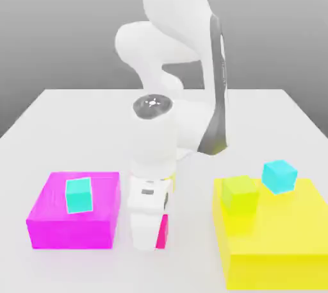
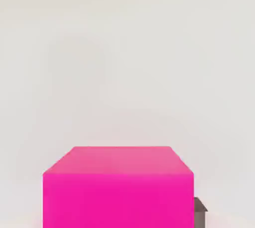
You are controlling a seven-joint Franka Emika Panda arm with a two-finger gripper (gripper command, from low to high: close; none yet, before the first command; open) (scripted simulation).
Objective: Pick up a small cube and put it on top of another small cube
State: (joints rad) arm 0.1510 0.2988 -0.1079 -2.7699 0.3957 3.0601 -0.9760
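The small cube (image 1: 163,231) is hot pink and sits low at the white table's front middle, mostly hidden behind the hand in the exterior view. My gripper (image 1: 154,237) points straight down over it and is shut on it. In the hand view the small cube (image 2: 118,187) looms large and close, and one dark fingertip (image 2: 199,212) presses against its side. A teal small cube (image 1: 79,195) lies on the flat magenta block (image 1: 51,224) at the exterior view's left. A yellow-green cube (image 1: 240,195) and a cyan cube (image 1: 279,176) sit on the yellow block (image 1: 282,247).
The magenta block stands close to the hand on the exterior view's left, and the yellow block takes up the front right. The arm's white body rises behind the hand. Bare table stretches behind both blocks.
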